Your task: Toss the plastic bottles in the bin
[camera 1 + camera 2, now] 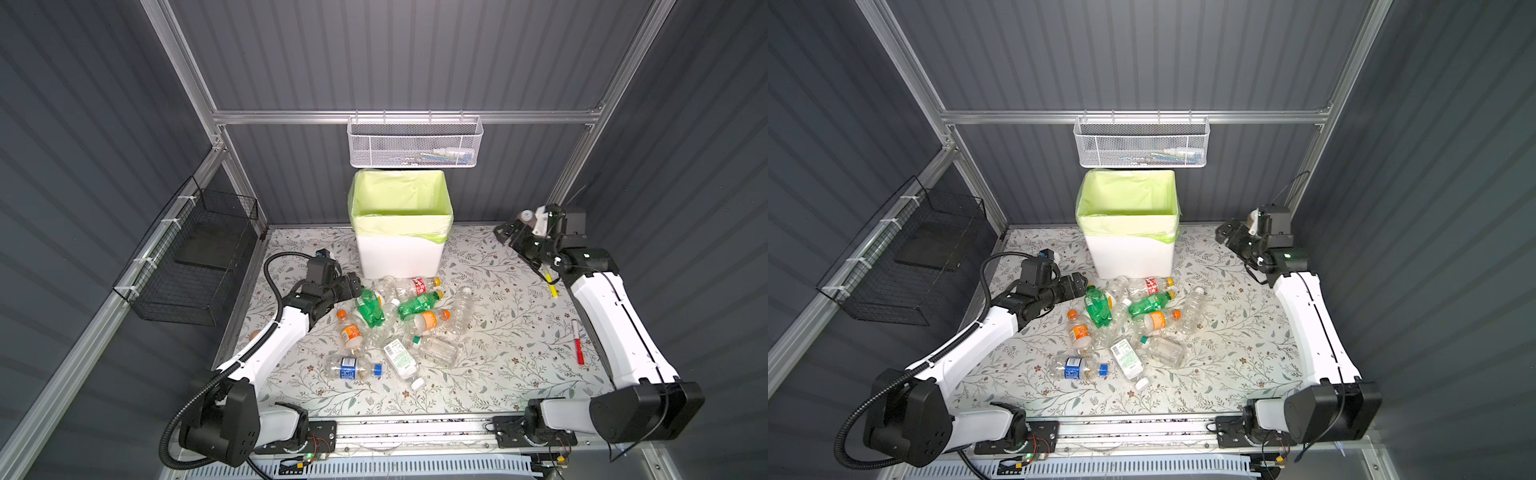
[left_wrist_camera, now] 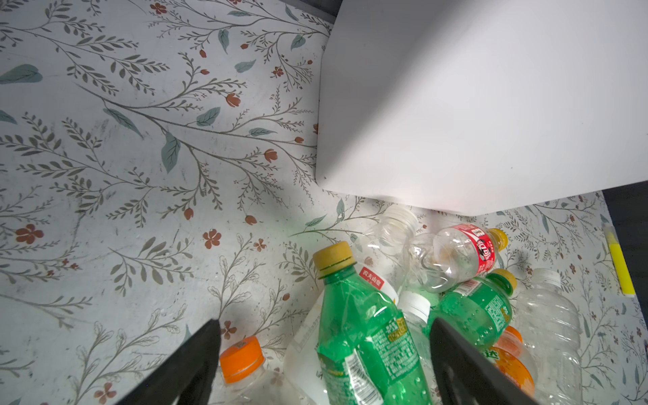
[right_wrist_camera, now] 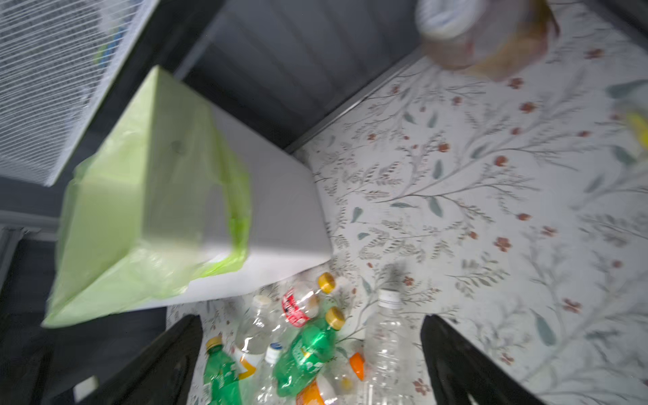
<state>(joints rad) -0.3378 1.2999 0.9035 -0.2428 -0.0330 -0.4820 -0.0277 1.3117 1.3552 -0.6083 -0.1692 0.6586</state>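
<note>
Left claw spread wide, straddling a green bottle on the heap of plastic bottles. Just beyond that heap stands the bin, bag-lined, its bottom hidden. Right claw, wide too and empty, hangs off the bin's other side, a blurred white-capped bottle beside it. Mesh basket above: small indistinct items.

Left tool and right tool spread wide.
</note>
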